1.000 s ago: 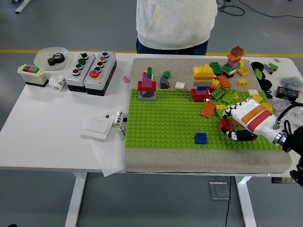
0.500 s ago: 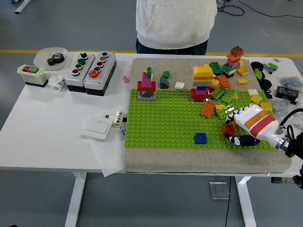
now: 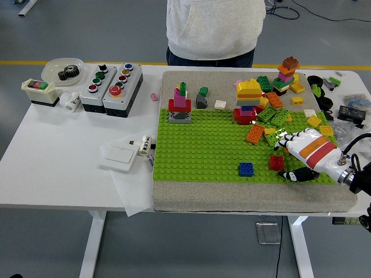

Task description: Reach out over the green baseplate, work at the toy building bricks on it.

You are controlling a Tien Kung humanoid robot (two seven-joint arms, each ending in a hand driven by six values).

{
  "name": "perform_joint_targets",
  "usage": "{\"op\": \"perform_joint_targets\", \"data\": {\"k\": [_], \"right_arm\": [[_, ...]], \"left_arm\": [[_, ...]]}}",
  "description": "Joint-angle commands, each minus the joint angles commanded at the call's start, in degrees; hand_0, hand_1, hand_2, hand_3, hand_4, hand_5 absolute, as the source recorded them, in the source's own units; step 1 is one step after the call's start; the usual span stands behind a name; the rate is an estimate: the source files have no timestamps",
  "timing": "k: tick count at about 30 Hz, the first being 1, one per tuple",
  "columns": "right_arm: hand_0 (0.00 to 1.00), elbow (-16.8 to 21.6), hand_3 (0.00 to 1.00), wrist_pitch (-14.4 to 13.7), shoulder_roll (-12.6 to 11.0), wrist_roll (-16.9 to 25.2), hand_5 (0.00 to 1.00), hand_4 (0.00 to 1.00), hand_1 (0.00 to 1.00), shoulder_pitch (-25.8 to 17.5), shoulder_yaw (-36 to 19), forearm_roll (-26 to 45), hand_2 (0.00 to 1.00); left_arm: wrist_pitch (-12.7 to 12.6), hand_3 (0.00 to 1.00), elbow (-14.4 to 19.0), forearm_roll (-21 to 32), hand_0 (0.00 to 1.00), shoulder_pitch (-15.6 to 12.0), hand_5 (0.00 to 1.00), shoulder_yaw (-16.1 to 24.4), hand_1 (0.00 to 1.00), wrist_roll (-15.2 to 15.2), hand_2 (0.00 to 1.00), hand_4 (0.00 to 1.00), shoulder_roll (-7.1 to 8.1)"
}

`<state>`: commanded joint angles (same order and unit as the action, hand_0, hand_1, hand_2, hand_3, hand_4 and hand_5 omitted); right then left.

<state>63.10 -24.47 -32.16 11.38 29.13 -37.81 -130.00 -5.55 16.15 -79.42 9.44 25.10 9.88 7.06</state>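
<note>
The green baseplate (image 3: 203, 147) lies on a sandy mat, and every place here is given from it: a person in a pale top stands beyond its far edge, and along its far right part a heap of loose bricks (image 3: 269, 110) crowds in, with a small red and pink tower (image 3: 180, 106) at its far left. The right hand (image 3: 301, 152), the only robot hand in view, hovers over the plate's near right part with its fingers spread and holding nothing. The red brick (image 3: 276, 163) sits on the plate's studs just to the hand's left, about touching the fingertips, with no clear long axis; a blue brick (image 3: 246, 169) stands further left, apart, and nothing blocks the way between.
</note>
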Motion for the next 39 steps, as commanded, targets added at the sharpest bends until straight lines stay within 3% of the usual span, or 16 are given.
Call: {"op": "perform_joint_targets", "data": {"k": [8,15,16,26,39], "right_arm": [[0.361,2.02,0.803,-1.47,-0.61,-0.07,0.439,0.998,0.569,-0.66,-1.15,1.38,0.71],[0.354,2.94,0.776,-1.05,-1.14,-4.75,0.458,0.975,0.561,-0.19,-2.0,9.24,0.7],[0.357,2.68,0.631,-0.66,-1.19,-5.47,0.476,0.899,0.551,0.07,-1.92,11.0,0.662],[0.36,-2.35,0.594,4.43,-0.47,-8.42,0.503,0.882,0.548,2.9,-0.18,21.43,0.646],[0.359,-7.54,0.582,5.99,1.43,-8.26,0.509,0.881,0.544,5.19,2.62,23.72,0.632]], "left_arm": [[-0.04,0.615,-0.01,0.29,0.688,0.05,0.673,-0.18,0.641,-0.07,0.711,0.669,-0.02],[-0.01,0.615,0.03,0.28,0.688,0.22,0.671,-0.21,0.641,-0.1,0.71,0.67,-0.01],[-0.01,0.615,0.03,0.3,0.688,0.23,0.671,-0.22,0.641,-0.1,0.709,0.67,-0.01],[0.19,0.615,0.05,0.53,0.688,0.41,0.671,-0.36,0.641,-0.13,0.708,0.671,0.11],[0.44,0.616,0.08,0.07,0.688,0.27,0.671,-0.12,0.637,-0.01,0.707,0.673,0.09]]}}
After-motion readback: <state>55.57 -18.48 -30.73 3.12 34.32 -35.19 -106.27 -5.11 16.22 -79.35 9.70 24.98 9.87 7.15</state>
